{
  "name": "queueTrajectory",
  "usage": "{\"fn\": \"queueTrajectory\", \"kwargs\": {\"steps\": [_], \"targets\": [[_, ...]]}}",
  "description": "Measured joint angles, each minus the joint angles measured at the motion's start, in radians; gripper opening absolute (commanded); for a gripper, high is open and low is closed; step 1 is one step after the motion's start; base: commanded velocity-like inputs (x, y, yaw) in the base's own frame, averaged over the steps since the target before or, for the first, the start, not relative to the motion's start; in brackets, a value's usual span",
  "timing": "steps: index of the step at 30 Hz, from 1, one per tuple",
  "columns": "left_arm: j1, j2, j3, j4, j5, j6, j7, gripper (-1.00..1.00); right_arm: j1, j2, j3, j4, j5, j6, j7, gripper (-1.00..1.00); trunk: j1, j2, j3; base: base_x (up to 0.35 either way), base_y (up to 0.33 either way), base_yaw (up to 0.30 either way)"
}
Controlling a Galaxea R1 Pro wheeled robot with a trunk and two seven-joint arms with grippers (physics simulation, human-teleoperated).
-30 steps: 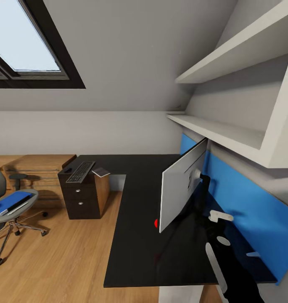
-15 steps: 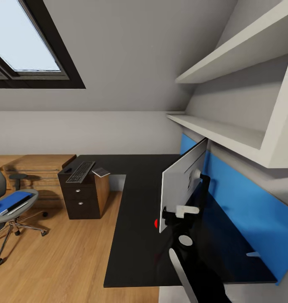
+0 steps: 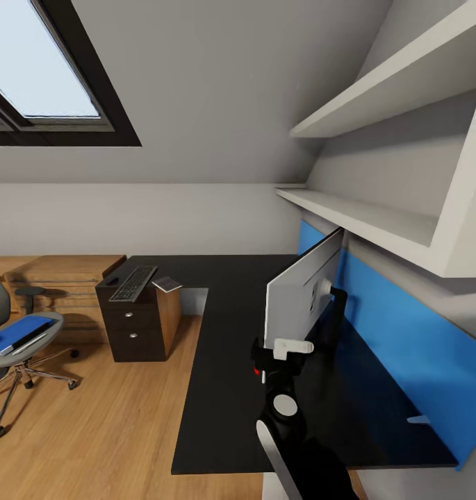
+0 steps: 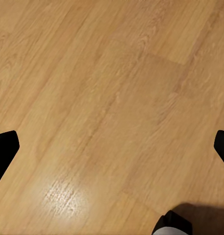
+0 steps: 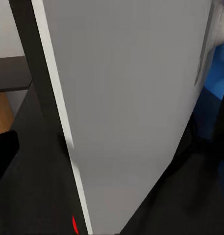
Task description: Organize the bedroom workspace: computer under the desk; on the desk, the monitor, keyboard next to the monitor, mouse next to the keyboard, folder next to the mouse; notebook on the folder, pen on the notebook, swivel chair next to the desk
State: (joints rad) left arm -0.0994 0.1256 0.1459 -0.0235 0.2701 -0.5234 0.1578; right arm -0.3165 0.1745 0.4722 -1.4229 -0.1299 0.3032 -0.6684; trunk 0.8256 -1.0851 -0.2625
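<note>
The black L-shaped desk fills the corner under the white shelves, and the monitor already stands on it, upright on its stand, its pale grey back turned toward the blue wall panel and the robot. Its long axis runs across the desk's near leg, at a clear slant to that panel, so the screen face points out over the open floor (the wrong way for someone seated at the desk, by the look of it).

The step in hand appears to be setting the monitor right. The right gripper sits at the monitor's lower near corner, just beside or touching its edge; the right wrist view looks straight at the grey back panel and its dark bezel edge. Whether the jaws are spread or closed on that edge cannot be told. To do this well, the robot should take the panel low and near the edge and turn it slowly about its stand, so it does not tip.

Far along the desk lie the keyboard and a small notebook, near each other. The swivel chair stands well apart, carrying the blue folder.

The left gripper hangs over bare wooden floor, its fingertips spread wide.
</note>
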Motion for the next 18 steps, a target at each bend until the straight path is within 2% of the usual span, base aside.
{"fn": "queueTrajectory", "kwargs": {"steps": [2,9,18], "targets": [[0.0,0.001,0.0,0.0,0.0,0.0,0.0,1.0,0.0,-0.012,0.002,0.003,0.002,-0.041,-0.003,1.0,0.0,0.0,0.0,0.0,0.117,0.0],[0.0,0.002,0.0,0.0,0.0,-0.001,0.0,1.0,0.0,-0.028,0.003,0.003,0.001,-0.063,-0.006,1.0,0.0,0.0,0.0,0.0,0.206,0.0],[0.0,0.0,0.0,0.0,0.0,-0.003,0.0,1.0,0.0,-0.035,0.002,0.004,0.005,-0.067,-0.007,1.0,0.0,0.0,0.0,0.0,0.048,0.0]]}}
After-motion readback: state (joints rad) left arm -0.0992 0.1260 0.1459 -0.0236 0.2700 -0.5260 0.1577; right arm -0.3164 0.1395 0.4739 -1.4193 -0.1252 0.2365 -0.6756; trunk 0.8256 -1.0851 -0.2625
